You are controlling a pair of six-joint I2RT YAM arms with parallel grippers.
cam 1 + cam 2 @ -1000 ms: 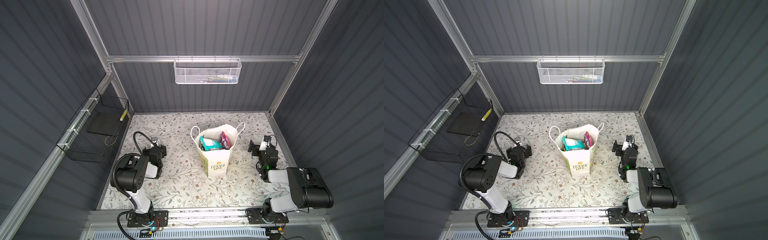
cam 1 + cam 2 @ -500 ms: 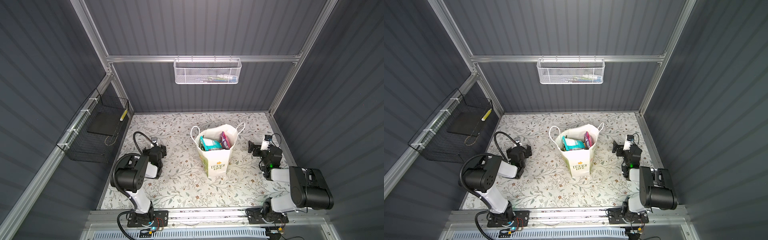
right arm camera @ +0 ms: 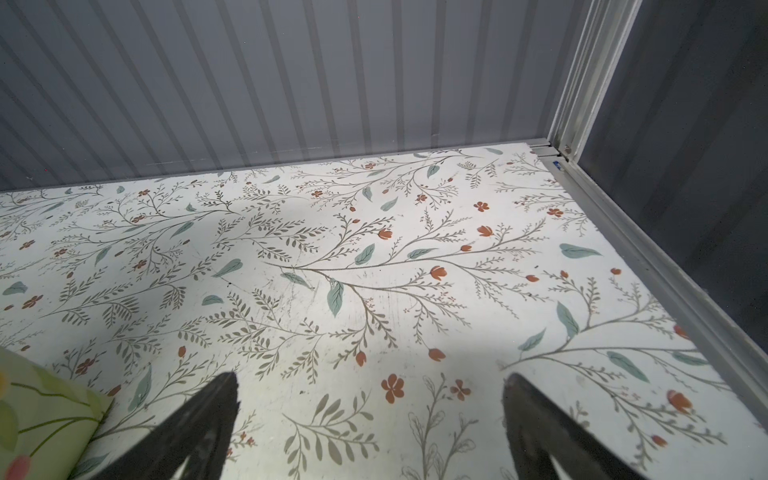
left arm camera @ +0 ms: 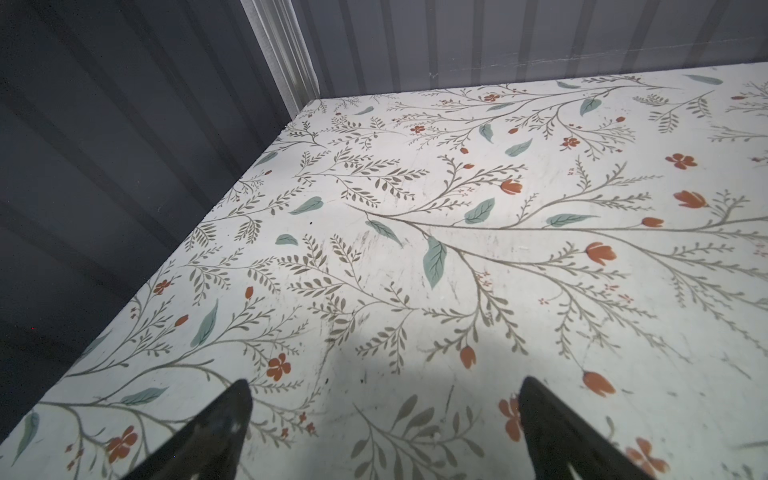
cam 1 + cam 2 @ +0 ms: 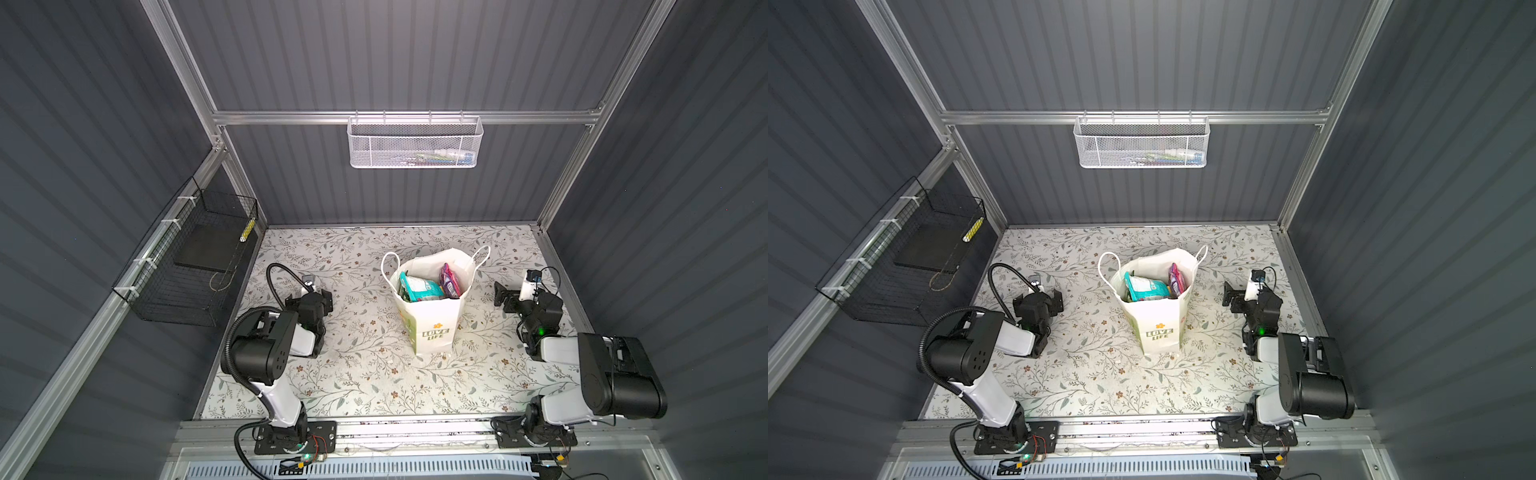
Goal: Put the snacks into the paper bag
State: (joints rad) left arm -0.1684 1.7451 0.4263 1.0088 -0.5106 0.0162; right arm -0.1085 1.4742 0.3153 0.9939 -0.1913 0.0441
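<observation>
The cream paper bag [image 5: 432,328] [image 5: 1158,320] stands upright and open in the middle of the floral table. Inside it the snacks show: a teal packet [image 5: 419,287] [image 5: 1144,287] and a purple one [image 5: 449,280] [image 5: 1176,279]; others below are hidden. No packet lies on the table. My left gripper [image 5: 309,296] [image 5: 1038,297] [image 4: 384,395] rests low to the left of the bag, open and empty. My right gripper [image 5: 505,296] [image 5: 1233,297] [image 3: 372,382] sits to the right of the bag, open and empty. A green printed corner of the bag [image 3: 41,411] shows in the right wrist view.
A white mesh basket [image 5: 413,143] hangs on the back wall. A black wire basket [image 5: 195,266] hangs on the left wall. Aluminium frame rails [image 3: 648,257] border the table [image 5: 361,365] at the right and back.
My right gripper has turned slightly. The left arm and the bag have not moved.
</observation>
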